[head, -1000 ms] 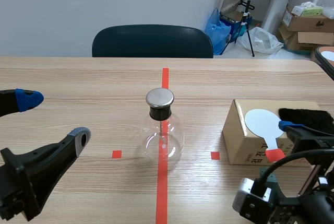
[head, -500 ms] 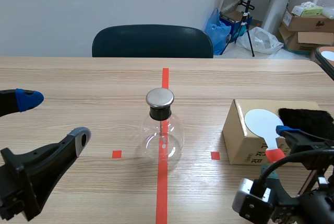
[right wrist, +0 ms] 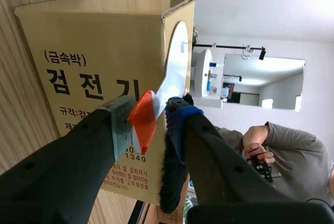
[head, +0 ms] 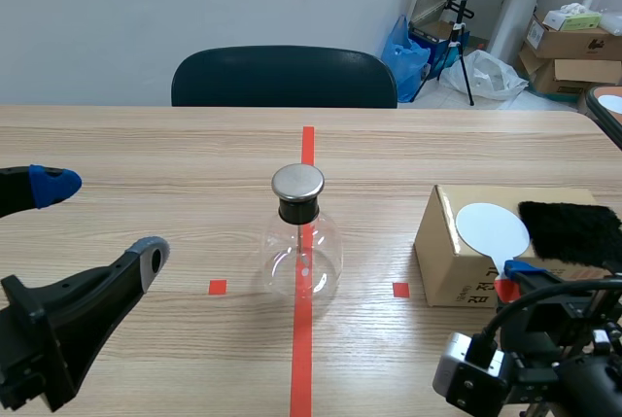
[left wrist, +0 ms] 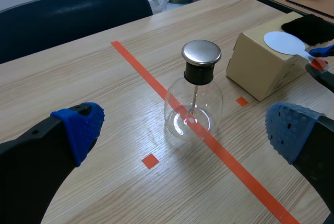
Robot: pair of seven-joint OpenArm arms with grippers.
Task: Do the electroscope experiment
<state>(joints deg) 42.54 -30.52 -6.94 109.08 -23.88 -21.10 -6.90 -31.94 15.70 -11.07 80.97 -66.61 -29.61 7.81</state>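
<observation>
The electroscope, a glass flask (head: 302, 252) with a round metal cap (head: 297, 182), stands on the red tape line at the table's middle. A white paddle (head: 494, 230) with a red handle (head: 504, 288) lies on a cardboard box (head: 449, 266) at the right. My right gripper (head: 513, 281) is at the box's near edge. In the right wrist view its fingers (right wrist: 180, 122) are closing around the red handle (right wrist: 143, 119), so the right gripper (right wrist: 148, 118) is not yet shut on it. My left gripper (head: 102, 218) stands wide open at the left, well apart from the flask (left wrist: 194, 106).
A black furry cloth (head: 570, 230) lies on the box beside the paddle. A dark chair (head: 284, 77) stands behind the table's far edge. Boxes and bags are on the floor at the back right. A person (right wrist: 284, 151) shows beyond the box in the right wrist view.
The right gripper's fingers are closing on the paddle's red handle, the blue pad dropping toward it. The left arm and the flask have not moved.
</observation>
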